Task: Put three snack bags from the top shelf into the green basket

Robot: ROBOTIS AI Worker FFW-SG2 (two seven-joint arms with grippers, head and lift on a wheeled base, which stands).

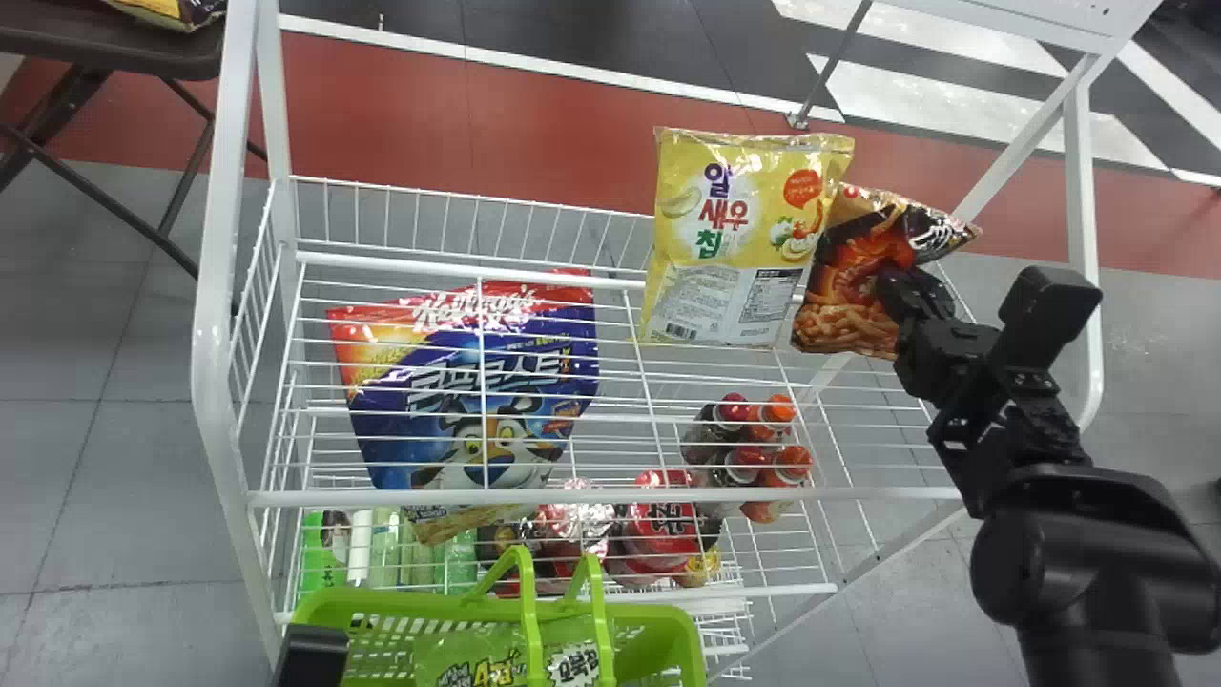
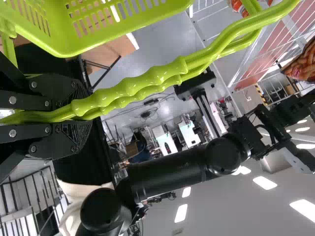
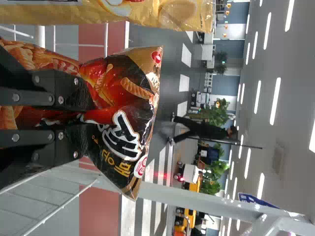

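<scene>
Right gripper grips an orange-and-black snack bag; left gripper is clamped on the basket handles

At the far left of the head view, the top edge cuts off a packet [image 1: 172, 8] on a brown table [image 1: 114, 43]. The left gripper [image 1: 311, 656] is mostly lost past the bottom edge; in the left wrist view its fingers are closed on the two green handles [image 2: 142, 86].

The green basket [image 1: 377, 603] sits in front of the rack [image 1: 215, 363], its long side running left to right and its near part cut off. In it lies a green snack bag [image 1: 477, 658], partly behind the handles, with its lower part out of frame; its long axis is hard to make out. Under the top shelf's wires is a blue cereal bag [image 1: 515, 382], its print upright, and farther right stand red-capped bottles [image 1: 734, 448], crossed by wires.

Toward the right of the top shelf, the yellow snack bag [image 1: 725, 277] has its long axis running up and down, its print reading upright. It overlaps the left edge of the orange-and-black snack bag [image 1: 844, 286], which slants, its black end pointing far and right. The right gripper [image 1: 901, 286] has that bag pinched between its fingers, which hide part of its front. Whether the bag touches the shelf, I cannot tell.
</scene>
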